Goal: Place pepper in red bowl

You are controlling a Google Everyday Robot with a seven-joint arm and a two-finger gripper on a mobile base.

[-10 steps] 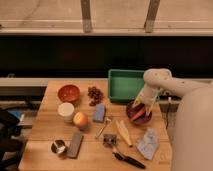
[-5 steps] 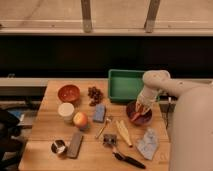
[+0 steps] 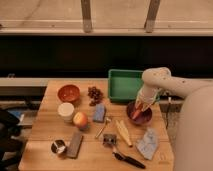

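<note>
The red bowl is a glossy orange-red bowl standing at the back left of the wooden table. My gripper hangs at the right side of the table, pointing down into the darker maroon bowl. A slim orange-red pepper shows at the gripper's tip inside the maroon bowl. I cannot tell whether the gripper holds it. The gripper is far to the right of the red bowl.
A green tray stands behind the maroon bowl. Grapes, a white cup, an apple, a blue sponge, a banana, a crumpled cloth, a black-handled tool, a small can and a grey block lie about the table.
The gripper has stayed at about the same height in the maroon bowl. Nothing else on the table has moved.
</note>
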